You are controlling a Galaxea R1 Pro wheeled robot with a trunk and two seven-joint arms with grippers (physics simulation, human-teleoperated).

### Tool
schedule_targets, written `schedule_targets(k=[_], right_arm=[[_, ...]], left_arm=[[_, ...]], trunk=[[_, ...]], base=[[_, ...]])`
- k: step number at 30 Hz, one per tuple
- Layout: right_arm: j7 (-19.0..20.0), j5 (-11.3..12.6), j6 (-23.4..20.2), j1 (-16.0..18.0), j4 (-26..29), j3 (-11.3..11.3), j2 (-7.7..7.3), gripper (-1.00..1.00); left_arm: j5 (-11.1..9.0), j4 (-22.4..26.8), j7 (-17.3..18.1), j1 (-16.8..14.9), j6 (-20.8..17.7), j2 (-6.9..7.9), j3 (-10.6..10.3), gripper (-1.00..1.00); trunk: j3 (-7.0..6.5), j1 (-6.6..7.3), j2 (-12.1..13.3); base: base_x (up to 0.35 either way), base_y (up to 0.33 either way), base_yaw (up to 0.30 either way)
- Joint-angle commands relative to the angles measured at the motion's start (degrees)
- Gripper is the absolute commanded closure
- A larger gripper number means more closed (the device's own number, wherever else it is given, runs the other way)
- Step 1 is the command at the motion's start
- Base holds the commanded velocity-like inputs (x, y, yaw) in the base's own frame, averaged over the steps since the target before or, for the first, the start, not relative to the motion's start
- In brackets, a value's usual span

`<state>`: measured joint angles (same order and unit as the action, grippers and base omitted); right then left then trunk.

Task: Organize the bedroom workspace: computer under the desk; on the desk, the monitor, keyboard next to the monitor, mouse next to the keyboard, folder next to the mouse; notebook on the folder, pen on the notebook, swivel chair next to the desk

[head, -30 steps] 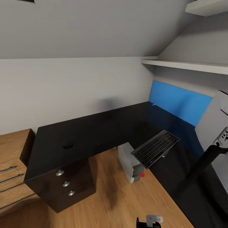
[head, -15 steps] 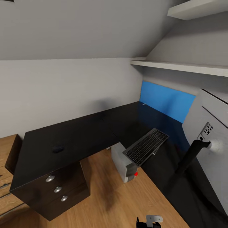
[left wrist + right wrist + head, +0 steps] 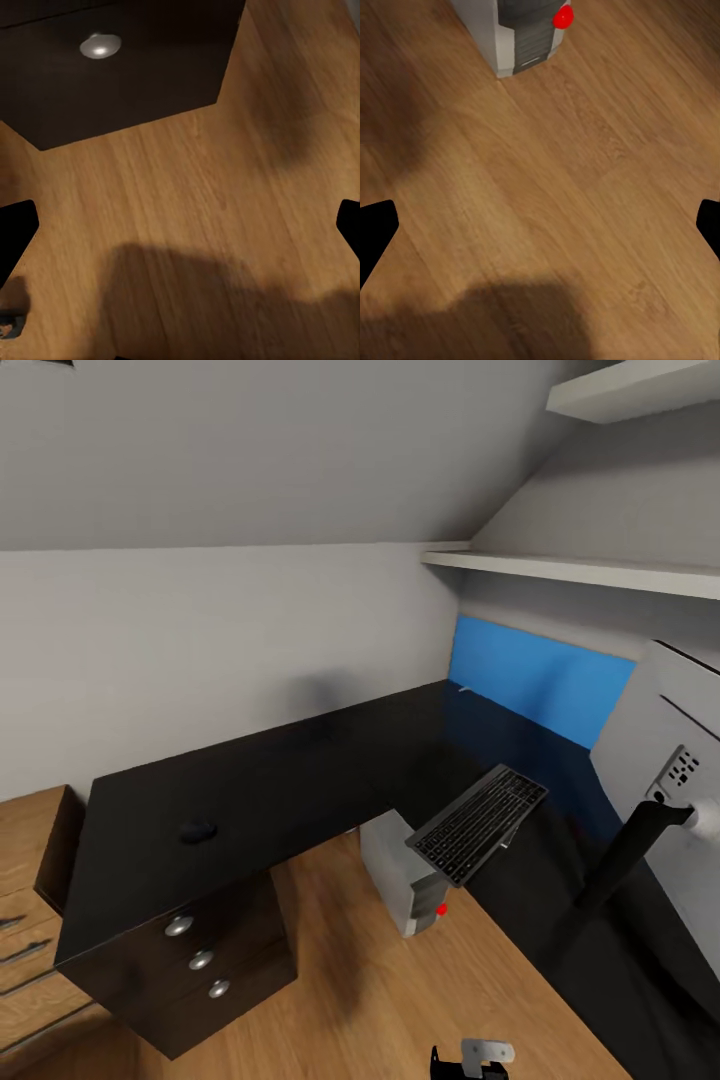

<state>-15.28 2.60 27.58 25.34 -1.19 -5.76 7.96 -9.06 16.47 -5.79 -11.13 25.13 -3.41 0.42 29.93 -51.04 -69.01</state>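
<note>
A black L-shaped desk [image 3: 280, 780] fills the corner. The small dark mouse [image 3: 198, 831] lies on its left wing. The grey keyboard [image 3: 478, 825] rests tilted at the desk's inner edge, overhanging the floor. Beneath it stands the grey computer tower [image 3: 408, 874], which also appears in the right wrist view [image 3: 514, 34] with a red button. The monitor [image 3: 665, 760] stands at the right on a black stand, its back toward me. My left gripper [image 3: 180, 232] hangs open over the wooden floor near the drawer unit [image 3: 120, 67]. My right gripper [image 3: 540, 232] is open above the floor.
The drawer unit [image 3: 205, 960] with three knobs sits under the desk's left end. A wooden dresser [image 3: 25, 900] stands beside it. A blue panel [image 3: 535, 680] leans at the back wall. Shelves [image 3: 590, 570] run above the right wing. Wooden floor [image 3: 400, 1000] lies open between the desk wings.
The whole picture has shifted sideways and back, so the camera moved. The desk, keyboard, mouse and computer keep their places relative to each other.
</note>
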Motion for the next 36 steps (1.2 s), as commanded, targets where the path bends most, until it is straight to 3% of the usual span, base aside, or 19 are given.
schedule_targets(k=[1, 20, 36], right_arm=[[-0.28, 0.27, 0.19, 0.06, -0.13, -0.48, 0.03, -1.00], [-0.28, 0.30, 0.19, 0.06, -0.13, -0.48, -0.05, -1.00], [-0.28, 0.28, 0.19, 0.06, -0.13, -0.48, 0.04, -1.00]], left_arm=[[-0.26, -0.03, -0.01, -0.03, 0.18, -0.02, 0.02, -1.00], [-0.25, -0.03, 0.01, -0.03, 0.18, -0.02, 0.02, -1.00], [-0.19, -0.03, -0.01, -0.03, 0.18, -0.02, 0.02, -1.00]], trunk=[[0.05, 0.00, -0.03], [0.05, 0.00, -0.03], [0.28, 0.00, -0.03]], base=[[0.000, 0.066, -0.047], [0.000, 0.012, -0.202], [0.000, 0.000, -0.110]])
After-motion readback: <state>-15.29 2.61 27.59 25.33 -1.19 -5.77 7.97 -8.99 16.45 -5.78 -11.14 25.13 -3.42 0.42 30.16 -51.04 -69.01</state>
